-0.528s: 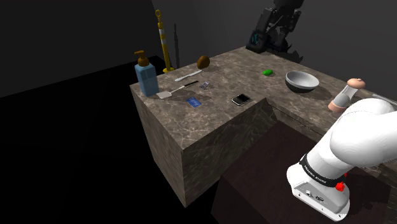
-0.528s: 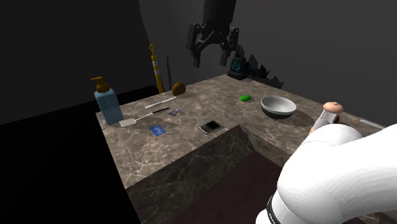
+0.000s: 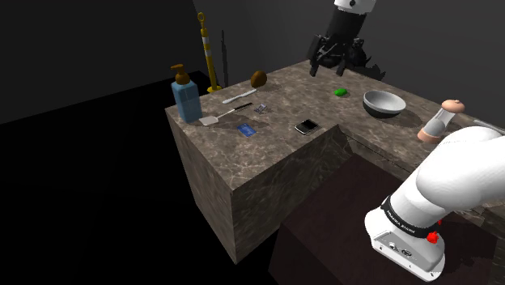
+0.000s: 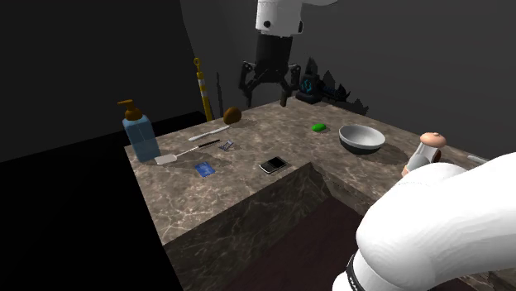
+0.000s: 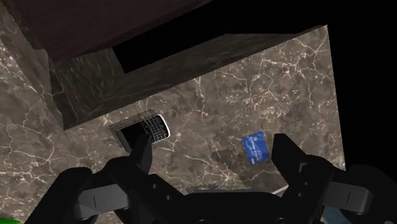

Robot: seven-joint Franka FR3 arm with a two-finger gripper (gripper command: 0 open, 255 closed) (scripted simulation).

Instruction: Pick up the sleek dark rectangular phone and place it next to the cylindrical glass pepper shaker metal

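Claw (image 4: 266, 86) spread and empty, hovering high over the desk (image 4: 248, 202).
Likely risking skidding off the flat phone (image 4: 273, 164) lying near the desk's inner edge, nudging it over the drop, well apart from the pepper shaker (image 4: 423, 153).

The arm (image 3: 453, 174) is glossy white, built of fat rounded shells that swell like sections of a bent tube. Where one shell meets the next there is a black ring (image 3: 407, 213) with a line of small white lettering, too fine to read. Below the ring comes a boxy white housing (image 3: 405, 240) with softened corners, a small red knob (image 3: 432, 237) at its edge and a few tiny dark marks on its face. The last link (image 4: 279, 15) is a white cylinder that narrows to a black neck. The hand (image 4: 269, 81) is matt black all over and angular. Its jaws end in two blunt, flat-sided fingers (image 5: 141, 153) set on blocky, seamed carriers.
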